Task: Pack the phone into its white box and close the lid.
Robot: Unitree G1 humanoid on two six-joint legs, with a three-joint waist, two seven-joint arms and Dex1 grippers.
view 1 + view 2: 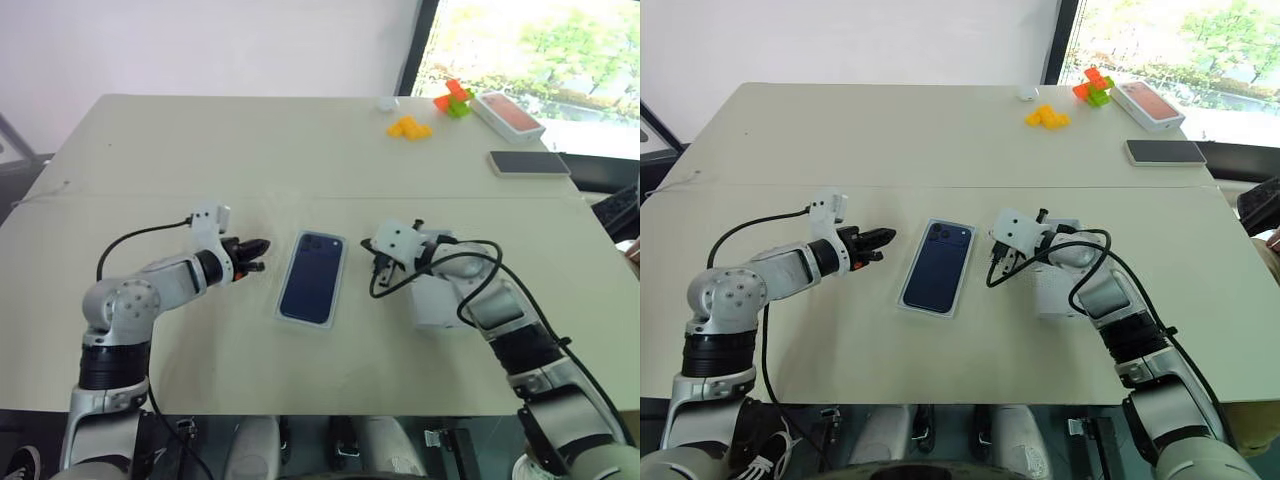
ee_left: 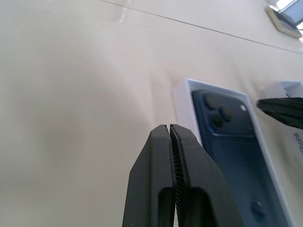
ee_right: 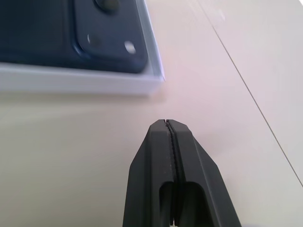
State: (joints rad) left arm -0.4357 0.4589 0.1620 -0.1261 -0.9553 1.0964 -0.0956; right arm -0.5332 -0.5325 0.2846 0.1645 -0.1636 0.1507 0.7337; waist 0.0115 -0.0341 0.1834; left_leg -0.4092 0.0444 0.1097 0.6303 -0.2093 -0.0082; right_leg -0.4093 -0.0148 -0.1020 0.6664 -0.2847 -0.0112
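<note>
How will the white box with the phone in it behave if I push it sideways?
The white box lies flat and shallow, so it should slide rather than tip. The phone probably adds weight, steadying it. Its thin walls may flex under a fingertip.

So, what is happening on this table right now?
A two-armed robot is packing a phone. The phone already lies in the white box at the middle of the table. The left tool and the right tool are both shut and empty, one on each side of the box, touching nothing. The lid sits under the right arm, not yet on the box.
</note>
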